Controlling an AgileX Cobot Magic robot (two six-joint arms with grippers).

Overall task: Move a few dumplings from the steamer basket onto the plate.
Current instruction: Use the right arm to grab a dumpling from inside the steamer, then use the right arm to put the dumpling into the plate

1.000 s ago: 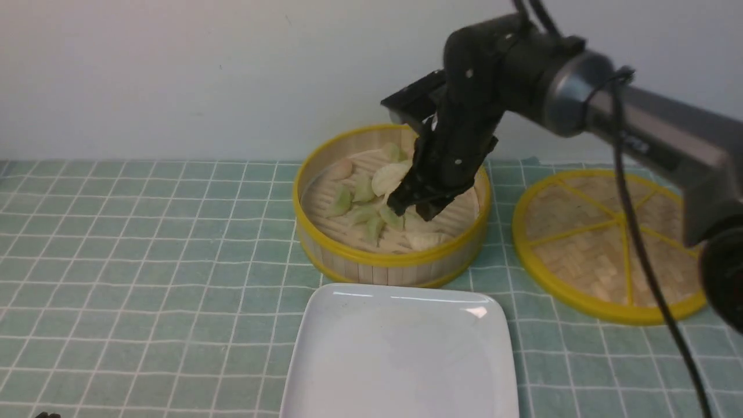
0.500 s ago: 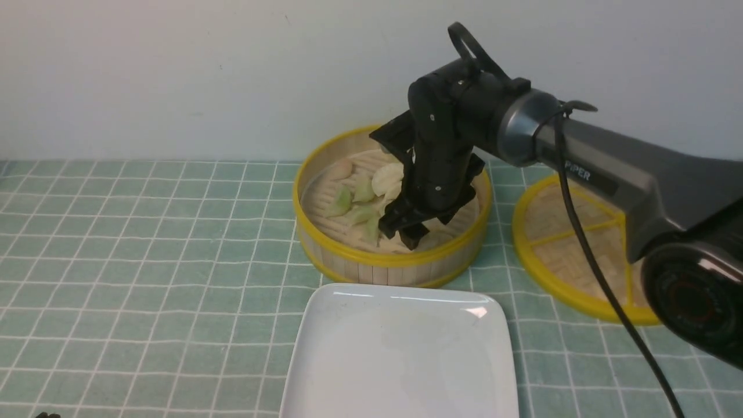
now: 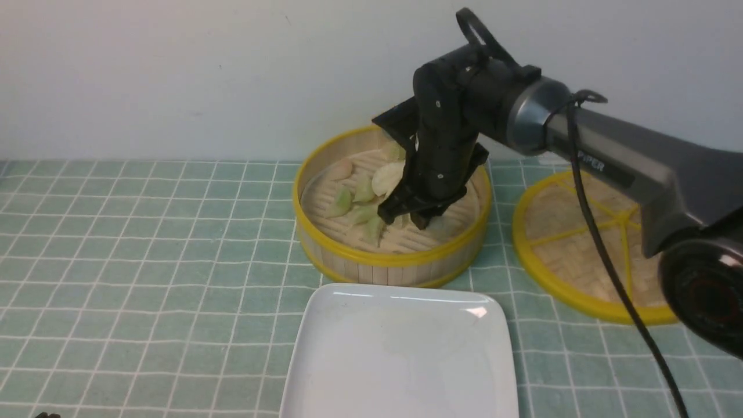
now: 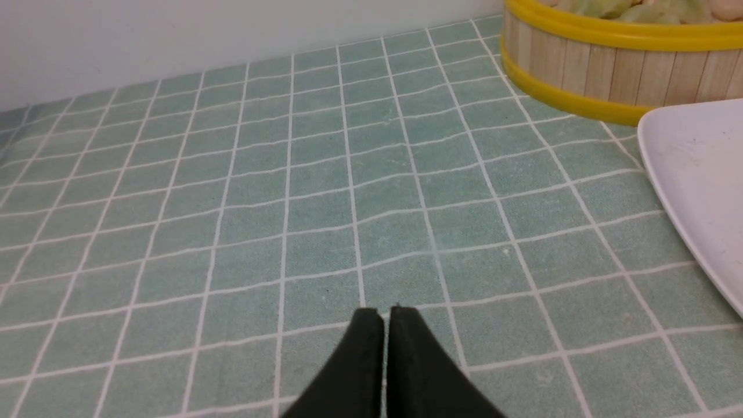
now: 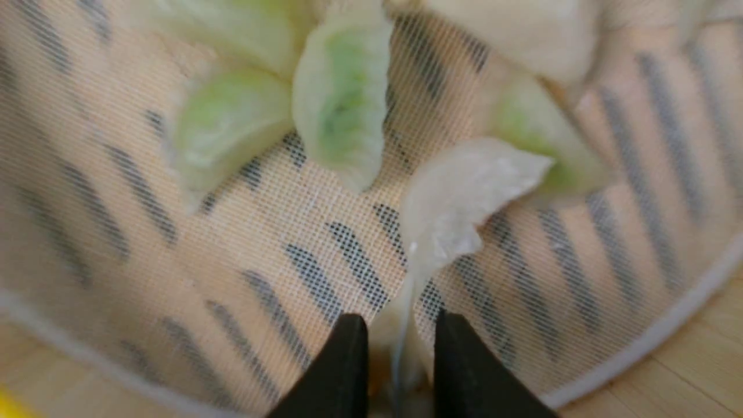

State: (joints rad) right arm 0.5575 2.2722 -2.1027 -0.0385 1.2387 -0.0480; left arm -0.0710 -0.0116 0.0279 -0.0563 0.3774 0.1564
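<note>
Dumplings point(image 3: 342, 200)—small pleated crescents, cream or green—in round bamboo steamer basket point(image 3: 371, 270); right tool point(image 3: 404, 218) pinches one; glossy white square plate point(image 3: 400, 354) bare.

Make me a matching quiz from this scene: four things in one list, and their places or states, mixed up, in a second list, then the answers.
Column one
1. left tool
2. right tool
3. plate
4. woven lid

Column two
A. lies flat to the right of the steamer basket
B. shut on a white dumpling
C. has no dumplings on it
D. shut on nothing, low over the tablecloth

Pairs: 1-D, 2-B, 3-C, 4-A
</note>
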